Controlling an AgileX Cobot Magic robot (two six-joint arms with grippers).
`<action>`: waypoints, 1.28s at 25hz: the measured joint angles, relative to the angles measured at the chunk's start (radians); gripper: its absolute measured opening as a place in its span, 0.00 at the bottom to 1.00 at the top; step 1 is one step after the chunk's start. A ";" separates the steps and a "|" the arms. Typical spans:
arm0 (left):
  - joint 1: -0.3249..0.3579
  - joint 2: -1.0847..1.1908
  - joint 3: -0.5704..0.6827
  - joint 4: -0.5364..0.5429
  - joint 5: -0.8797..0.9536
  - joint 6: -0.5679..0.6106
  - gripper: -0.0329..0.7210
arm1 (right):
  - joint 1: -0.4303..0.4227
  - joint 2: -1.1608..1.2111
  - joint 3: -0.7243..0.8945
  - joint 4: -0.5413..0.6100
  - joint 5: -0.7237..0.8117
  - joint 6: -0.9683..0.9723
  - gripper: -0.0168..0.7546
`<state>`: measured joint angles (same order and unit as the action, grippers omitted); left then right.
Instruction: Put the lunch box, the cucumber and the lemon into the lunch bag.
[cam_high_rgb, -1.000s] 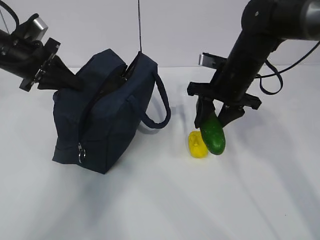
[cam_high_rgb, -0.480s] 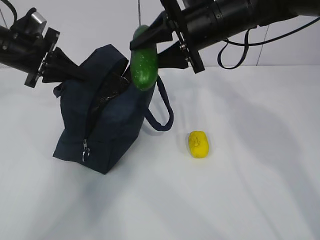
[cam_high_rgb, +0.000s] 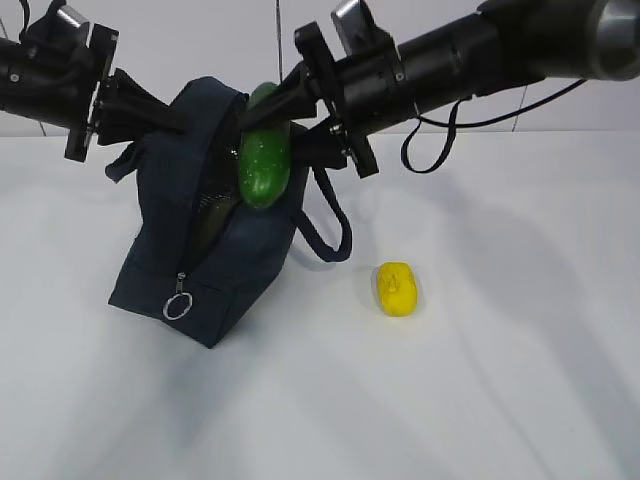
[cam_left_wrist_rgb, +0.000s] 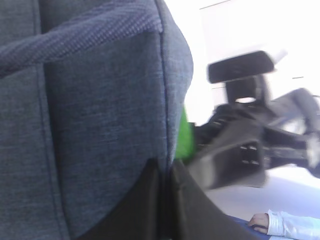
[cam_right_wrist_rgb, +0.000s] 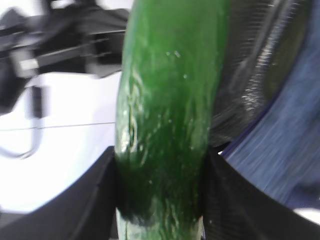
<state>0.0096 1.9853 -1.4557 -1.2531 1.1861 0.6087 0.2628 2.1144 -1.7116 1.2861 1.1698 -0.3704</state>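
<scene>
While left hand (cam_high_rgb: 165, 118) pinches lunch bag (cam_high_rgb: 225, 265) fabric, right hand (cam_high_rgb: 275, 115) grips cucumber (cam_high_rgb: 265, 160) w/ tip hanging over bag's opening.

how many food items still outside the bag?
2. The dark green glossy cucumber is held in the right gripper at the navy fabric bag's opening; the yellow lemon lies on the table. Bag contents are hidden.

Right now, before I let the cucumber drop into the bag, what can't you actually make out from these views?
- Lunch box: in no view; the lunch bag walls hide its inside.
- Bag opening: exterior view, covered by the cucumber and right gripper.
- Left gripper fingertips: left wrist view, dark and blurred at the bottom centre, pressed on bag fabric.
- Lemon: exterior view only.
</scene>
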 joint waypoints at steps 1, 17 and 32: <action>0.000 0.000 0.000 -0.006 0.000 0.000 0.03 | 0.003 0.018 0.000 0.006 -0.009 0.000 0.50; 0.000 0.000 0.000 -0.038 0.000 0.000 0.03 | 0.049 0.185 -0.012 0.202 -0.132 -0.027 0.61; 0.007 0.000 0.000 0.016 0.000 0.000 0.03 | 0.049 0.189 -0.076 0.234 -0.019 -0.115 0.68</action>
<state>0.0161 1.9853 -1.4557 -1.2374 1.1861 0.6087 0.3116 2.3033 -1.7872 1.5205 1.1505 -0.4852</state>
